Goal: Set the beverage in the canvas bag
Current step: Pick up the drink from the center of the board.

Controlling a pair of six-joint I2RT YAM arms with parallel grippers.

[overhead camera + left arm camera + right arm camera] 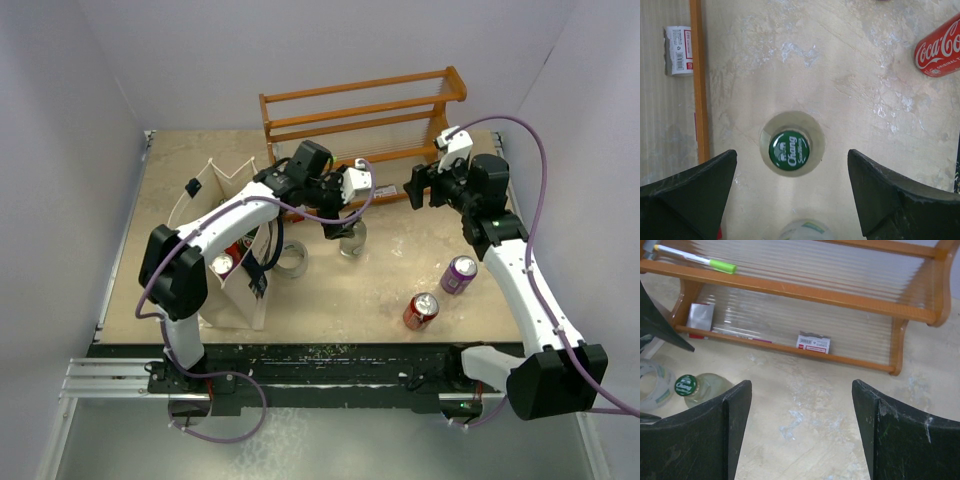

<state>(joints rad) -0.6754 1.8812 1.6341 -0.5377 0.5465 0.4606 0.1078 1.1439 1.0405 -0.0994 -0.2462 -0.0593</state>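
canvas bag (232, 302) far left, standing, mouth up, at least one silver can top (222, 264) showing inside. one tape roll (291, 260) just right of it. one chang bottle (352, 240) mid-table, outside the bag, long axis vertical, green cap up. left gripper (792, 154) directly above it, fingers spread wide, gripping nothing. two loose cans: red can (421, 311), purple can (459, 274). right gripper (801, 385) spread, empty, facing the one wooden rack (360, 110).

The red cola can (939, 47) is cut off by the left wrist view's right edge, and a pale round thing (805, 230) at its bottom edge shows too little to name. From above, the left arm (235, 213) hides part of the canvas bag (232, 300). The print on the packet (813, 342) is too small to read.
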